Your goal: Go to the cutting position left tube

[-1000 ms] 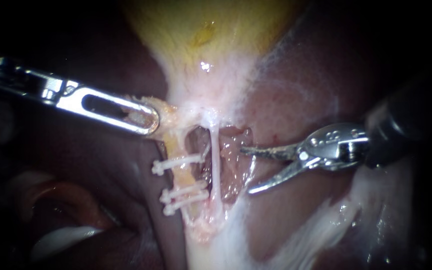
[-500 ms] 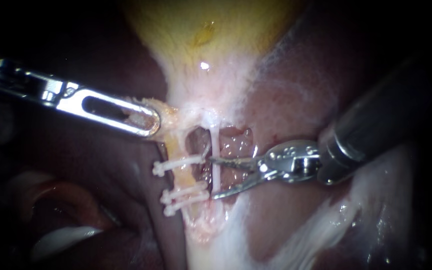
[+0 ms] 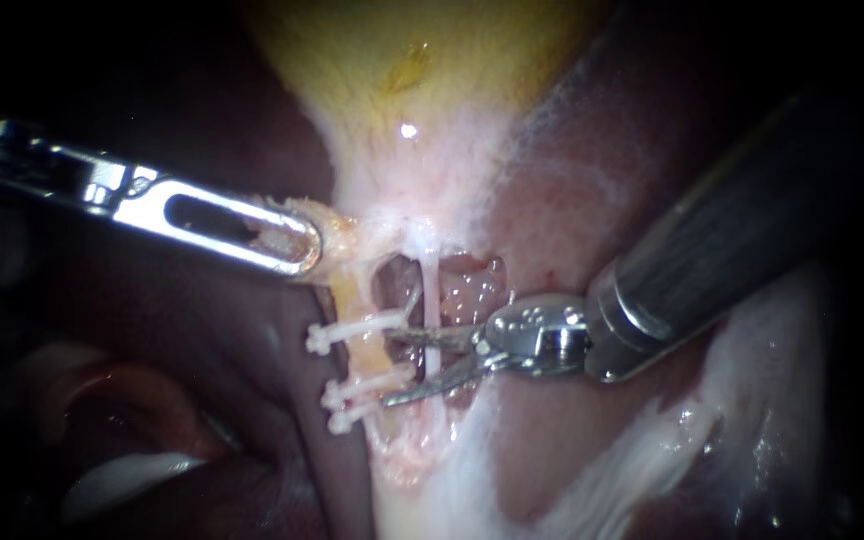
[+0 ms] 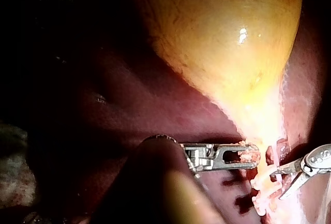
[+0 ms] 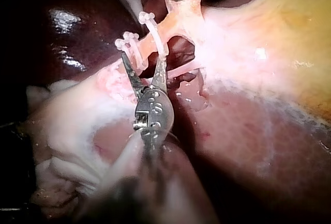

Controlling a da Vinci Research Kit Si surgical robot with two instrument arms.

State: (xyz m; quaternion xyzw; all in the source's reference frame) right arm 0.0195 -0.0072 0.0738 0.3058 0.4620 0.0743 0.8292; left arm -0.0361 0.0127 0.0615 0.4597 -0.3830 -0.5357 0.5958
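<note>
Jaws of the right instrument (image 3: 389, 368) stood spread in the endoscope view, straddling the thin right tube (image 3: 430, 290). Their tips reached the left tube (image 3: 362, 352) between its white clips (image 3: 350, 328). The left instrument (image 3: 292, 238) pinched tissue (image 3: 337, 225) above that tube. Only the left wrist view showed the gallbladder (image 4: 222, 38) broadly. The right wrist view showed the clipped tube ahead of the parted blades.

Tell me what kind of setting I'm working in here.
A surgical field seen close through an endoscope, probably: yellow gallbladder on dark liver, white clips across a tube, the left instrument gripping tissue, the right instrument at the clips.
</note>
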